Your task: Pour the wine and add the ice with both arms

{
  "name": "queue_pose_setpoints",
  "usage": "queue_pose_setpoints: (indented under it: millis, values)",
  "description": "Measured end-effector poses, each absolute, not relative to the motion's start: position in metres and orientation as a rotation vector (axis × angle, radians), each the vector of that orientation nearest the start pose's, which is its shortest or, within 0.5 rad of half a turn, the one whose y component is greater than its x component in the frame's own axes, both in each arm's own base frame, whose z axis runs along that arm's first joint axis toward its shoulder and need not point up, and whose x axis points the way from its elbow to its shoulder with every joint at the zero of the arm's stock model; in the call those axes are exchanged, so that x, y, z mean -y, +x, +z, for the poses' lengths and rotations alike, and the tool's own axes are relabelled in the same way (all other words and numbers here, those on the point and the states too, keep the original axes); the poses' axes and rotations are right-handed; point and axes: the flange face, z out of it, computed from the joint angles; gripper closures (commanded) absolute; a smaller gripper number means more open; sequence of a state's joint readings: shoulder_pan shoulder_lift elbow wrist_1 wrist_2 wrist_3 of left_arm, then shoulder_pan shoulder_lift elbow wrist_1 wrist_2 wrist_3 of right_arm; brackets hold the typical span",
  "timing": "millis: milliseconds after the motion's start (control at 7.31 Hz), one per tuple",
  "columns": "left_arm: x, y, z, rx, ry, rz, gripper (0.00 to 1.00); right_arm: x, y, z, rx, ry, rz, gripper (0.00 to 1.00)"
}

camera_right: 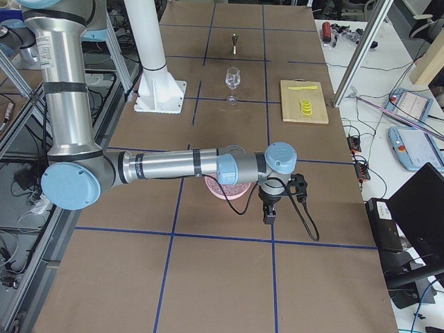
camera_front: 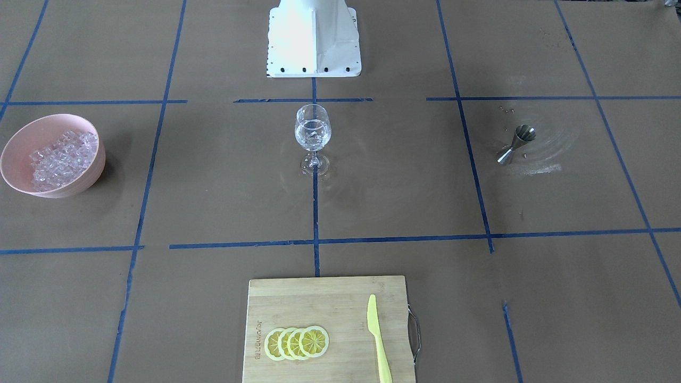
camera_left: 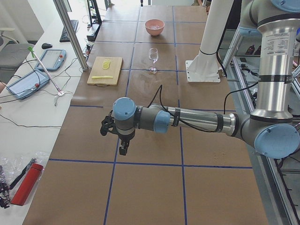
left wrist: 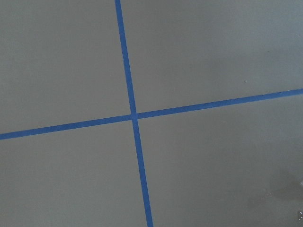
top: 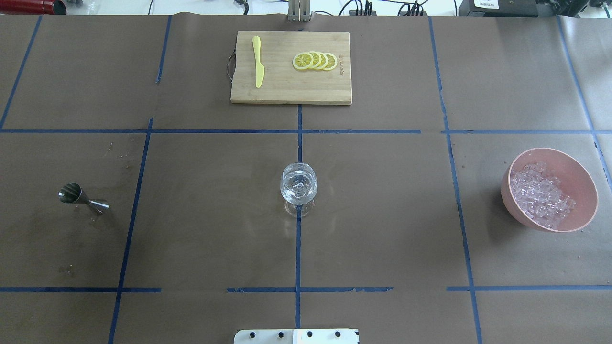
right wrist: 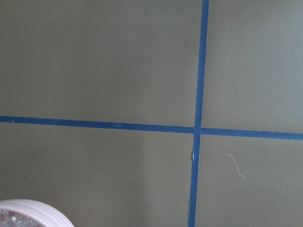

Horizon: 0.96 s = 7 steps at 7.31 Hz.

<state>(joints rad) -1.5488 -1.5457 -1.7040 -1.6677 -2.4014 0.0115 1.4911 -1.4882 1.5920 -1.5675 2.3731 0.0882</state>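
Observation:
A clear wine glass (camera_front: 313, 130) (top: 298, 186) stands upright at the table's middle, with what look like a few clear cubes in its bowl. The ice (camera_front: 61, 157) (top: 540, 196) fills a pink bowl (camera_front: 21, 133) (top: 581, 172) on the robot's right. No wine shows in any view. My left gripper (camera_left: 123, 149) hangs over bare table, far from the glass, on the left arm (camera_left: 197, 121). On the right arm (camera_right: 173, 165), my right gripper (camera_right: 267, 215) hangs just past the bowl (camera_right: 225, 191). Whether either gripper is open or shut I cannot tell.
A steel jigger (camera_front: 515, 144) (top: 79, 197) stands upright on the robot's left. A wooden board (top: 287, 86) at the far edge carries lemon slices (top: 315, 60) and a yellow knife (top: 258, 62). The white base block (camera_front: 314, 42) stands behind the glass.

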Motion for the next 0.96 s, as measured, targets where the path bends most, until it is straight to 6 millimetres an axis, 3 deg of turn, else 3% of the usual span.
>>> queue_pose_setpoints:
  millis: [957]
  values:
    - [0.4953, -0.0469, 0.5839, -0.824, 0.226, 0.14, 0.0, 0.5302, 0.0151, 0.6077, 0.849, 0.012, -0.023, 0.0]
